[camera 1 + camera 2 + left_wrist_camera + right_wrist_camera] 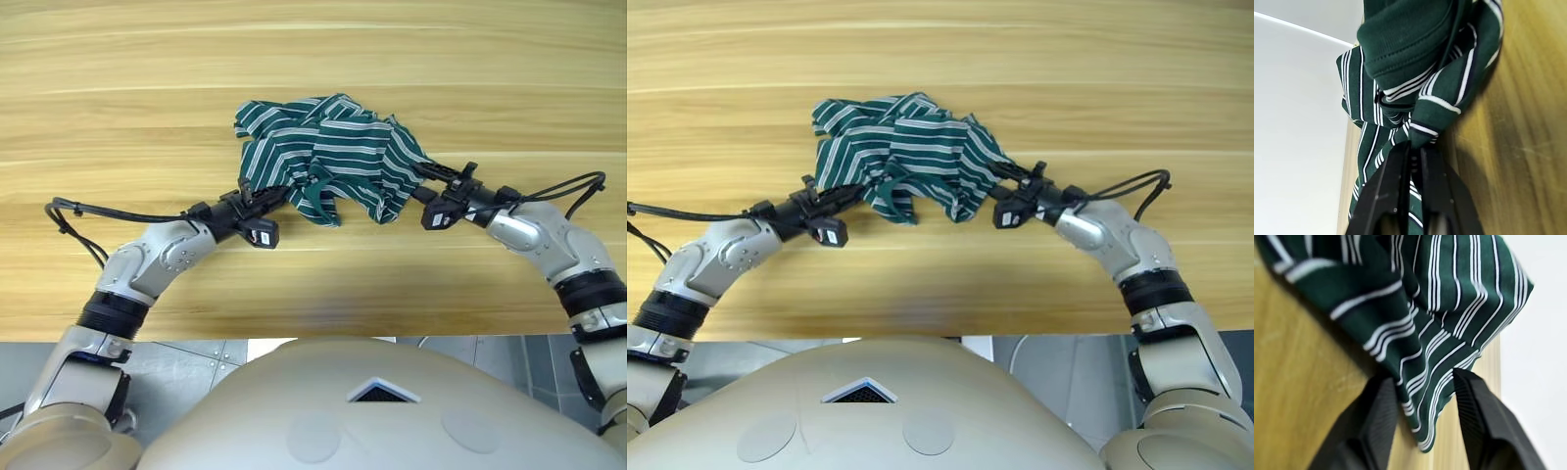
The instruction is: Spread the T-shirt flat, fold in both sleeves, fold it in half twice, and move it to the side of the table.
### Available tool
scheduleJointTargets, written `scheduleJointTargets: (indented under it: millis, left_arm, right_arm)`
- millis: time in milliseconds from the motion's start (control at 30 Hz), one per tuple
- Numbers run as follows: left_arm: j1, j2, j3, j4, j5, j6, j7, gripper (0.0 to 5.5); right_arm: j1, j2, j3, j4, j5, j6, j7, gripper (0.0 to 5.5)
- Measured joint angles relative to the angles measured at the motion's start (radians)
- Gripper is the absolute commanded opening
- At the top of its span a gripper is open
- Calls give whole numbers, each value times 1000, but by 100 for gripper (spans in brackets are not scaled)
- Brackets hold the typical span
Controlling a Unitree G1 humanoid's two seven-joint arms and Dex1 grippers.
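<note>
the t-shirt (328,157) lies bunched on the counter (313,59). the left gripper (277,194) has jaws pinching a fold; the right gripper (418,169) has jaws spread around a hem. it should clamp first, then both pull apart evenly.

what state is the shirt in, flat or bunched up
Bunched up. The shirt lies in a crumpled heap on the table, its folds piled over one another.

No text, label or number can be read anywhere.
</note>
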Motion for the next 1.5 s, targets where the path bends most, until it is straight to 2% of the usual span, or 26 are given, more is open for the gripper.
scheduleJointTargets:
  millis: [133,333,567,700,767,867,967,1100,1200,1267,1333,1400,1500]
  left_arm:
    - [1,0,0,-6,0,1,2,33]
    - [4,-1,1,-10,0,6,3,33]
    - [28,-12,26,-8,-37,8,40,33]
    - [47,-52,97,-15,-240,-38,64,33]
    - [50,-69,144,-42,-376,-51,60,33]
    - [43,-77,223,-69,-560,-89,53,2]
    - [42,-89,243,-68,-685,-134,10,2]
    - [45,-119,274,-94,-962,-250,-83,2]
    - [32,-133,276,-106,-1118,-282,-178,2]
    - [-34,-159,298,-94,-1250,-266,-256,2]
    - [-109,-172,320,-24,-1273,-249,-297,2]
    - [-126,-187,304,49,-1200,-252,-340,2]
    - [-78,-194,237,150,-973,-300,-380,2]
  right_arm:
    - [-21,2,9,50,6,-11,-8,71]
    - [-30,0,11,56,13,-20,-12,1]
    - [22,-8,-11,0,80,-23,2,1]
    - [114,3,-61,-82,337,-60,84,1]
    - [124,3,-123,-126,485,-73,105,1]
    - [150,-1,-231,-217,719,-102,142,0]
    - [190,1,-307,-294,923,-114,194,0]
    - [231,38,-420,-436,1249,-111,285,0]
    - [228,90,-441,-498,1415,-70,377,0]
    - [155,143,-461,-511,1517,10,421,0]
    - [34,177,-468,-458,1459,59,403,0]
    - [-55,199,-459,-336,1247,49,355,0]
    - [-74,205,-448,-149,915,1,263,0]
